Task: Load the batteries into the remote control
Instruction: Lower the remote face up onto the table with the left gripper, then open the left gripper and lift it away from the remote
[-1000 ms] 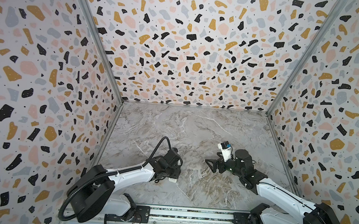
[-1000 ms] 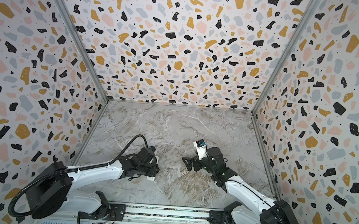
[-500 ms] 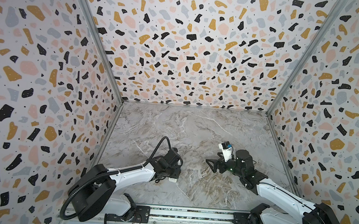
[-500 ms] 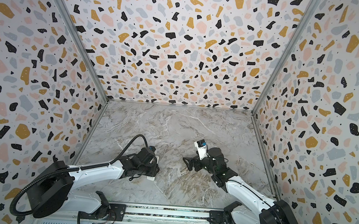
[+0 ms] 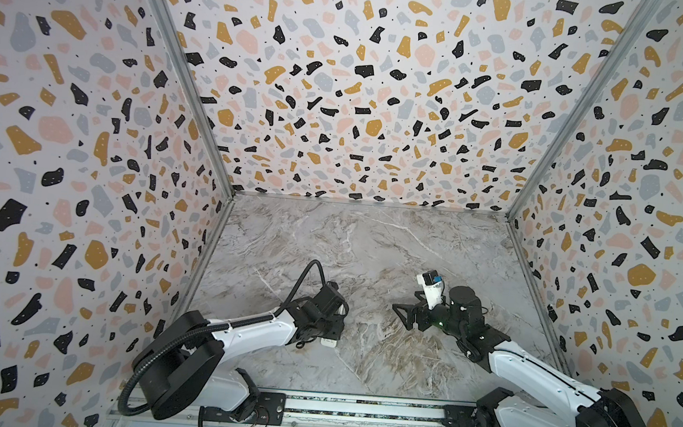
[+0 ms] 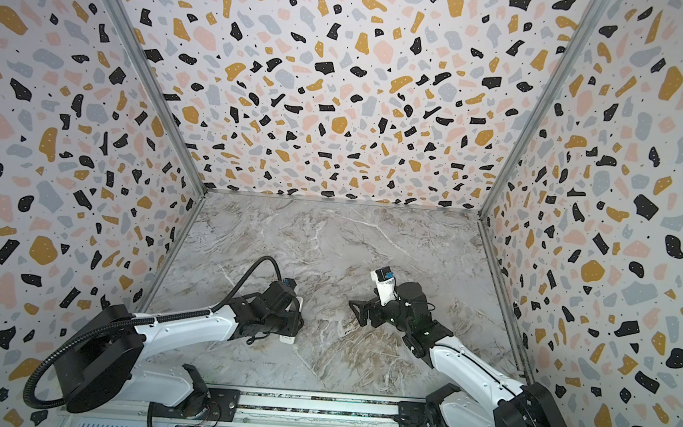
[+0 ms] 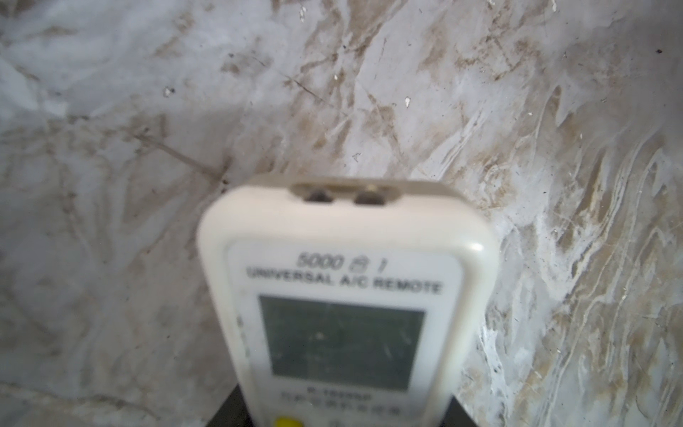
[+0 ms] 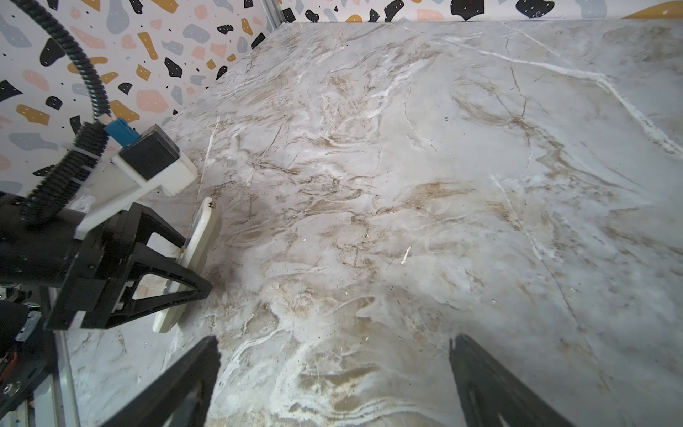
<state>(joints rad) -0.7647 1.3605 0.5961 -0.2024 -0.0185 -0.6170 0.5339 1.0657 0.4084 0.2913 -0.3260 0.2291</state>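
left gripper [image 8: 195, 265], black and angular, is clamped on the slim white plastic remote control [image 7: 347, 295], just as it was a second ago. beneath the remote control lies the grey-and-tan veined marble tabletop [image 5: 370, 246]; whether they touch cannot be told. right gripper [image 8: 334, 344], well apart from the remote control, holds its jaws spread wide and empty, unmoved since then. the remote control is held roughly flat, small grey screen toward the left wrist camera.
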